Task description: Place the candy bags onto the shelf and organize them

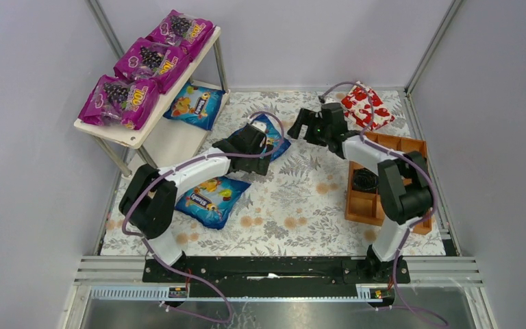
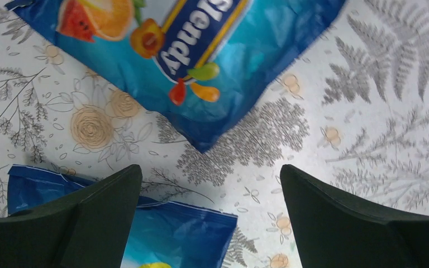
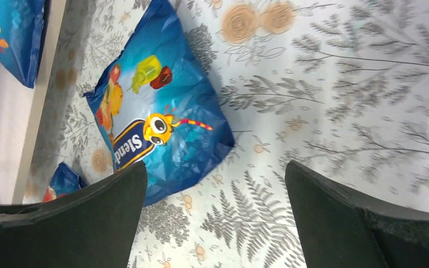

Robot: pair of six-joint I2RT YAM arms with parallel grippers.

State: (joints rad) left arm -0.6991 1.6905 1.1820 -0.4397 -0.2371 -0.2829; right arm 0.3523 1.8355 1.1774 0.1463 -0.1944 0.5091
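Note:
Three purple candy bags lie in a row on the top board of the shelf at the back left. One blue candy bag lies on the lower board. A second blue bag lies on the table mid-back, partly hidden under my left gripper, which is open and empty above it. In the left wrist view this bag lies ahead of the open gripper. A third blue bag lies nearer. My right gripper is open and empty just right of the middle bag.
A red-and-white package lies at the back right. A brown compartment tray sits at the right under my right arm, with a dark round object in it. Grey walls and metal posts enclose the floral table cover.

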